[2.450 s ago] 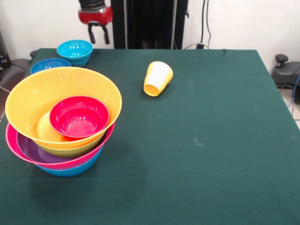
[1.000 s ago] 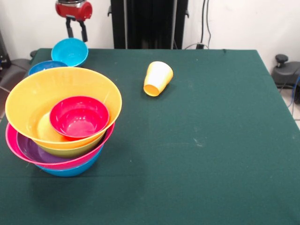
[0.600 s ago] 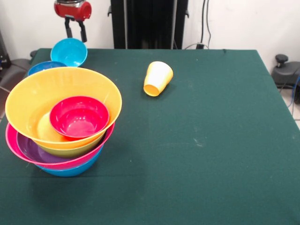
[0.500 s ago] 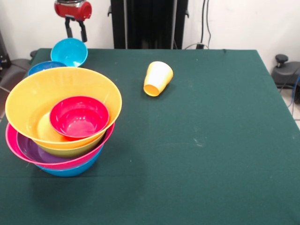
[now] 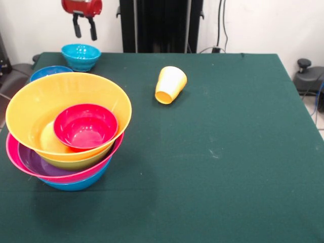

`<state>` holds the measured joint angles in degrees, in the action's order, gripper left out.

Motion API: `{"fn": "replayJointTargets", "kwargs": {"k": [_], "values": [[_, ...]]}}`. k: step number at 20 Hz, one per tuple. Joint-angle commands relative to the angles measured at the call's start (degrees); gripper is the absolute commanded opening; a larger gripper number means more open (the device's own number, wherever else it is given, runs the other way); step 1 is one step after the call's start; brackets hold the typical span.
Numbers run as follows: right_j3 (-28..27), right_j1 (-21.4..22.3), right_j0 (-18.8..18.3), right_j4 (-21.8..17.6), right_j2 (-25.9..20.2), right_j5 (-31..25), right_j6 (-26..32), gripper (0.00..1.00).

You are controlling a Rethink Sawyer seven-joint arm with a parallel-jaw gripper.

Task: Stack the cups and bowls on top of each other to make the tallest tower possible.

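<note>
Green surface (image 5: 228,167), no readable writing. Tower (image 5: 66,129) at its left. Behind the tower, blue bowl (image 5: 50,71) half hidden; light blue bowl (image 5: 81,55) farther back. Right of it, tipped cup (image 5: 170,84). Above, claw (image 5: 85,31) open, empty.

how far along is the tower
Partly built. Done: the tower near the table's corner nests several large bowls, with the orange bowl and the red bowl inside it on top. In hand: nothing; the gripper hangs open and empty above the light blue bowl, which sits on the table. Left: that bowl, the blue bowl behind the tower, and the yellow cup lying on its side.
</note>
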<state>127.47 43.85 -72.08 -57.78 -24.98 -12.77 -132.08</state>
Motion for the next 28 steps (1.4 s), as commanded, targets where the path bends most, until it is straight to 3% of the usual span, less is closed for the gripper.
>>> {"fn": "replayJointTargets", "kwargs": {"k": [1, 5, 16, 22, 28], "values": [[6.1, 5.8, 1.1, 4.6, -6.4, -7.3, 10.0, 1.00], [5.3, 5.7, 1.1, 5.3, -7.7, -8.4, 10.8, 1.00], [-4.8, -6.0, 6.4, -4.3, -2.0, -3.0, 5.2, 1.00], [-9.4, -10.0, 9.4, -6.9, 0.1, -0.8, 2.4, 1.00], [-10.7, -10.5, 9.3, -7.6, 0.7, 0.0, 2.9, 1.00]]}}
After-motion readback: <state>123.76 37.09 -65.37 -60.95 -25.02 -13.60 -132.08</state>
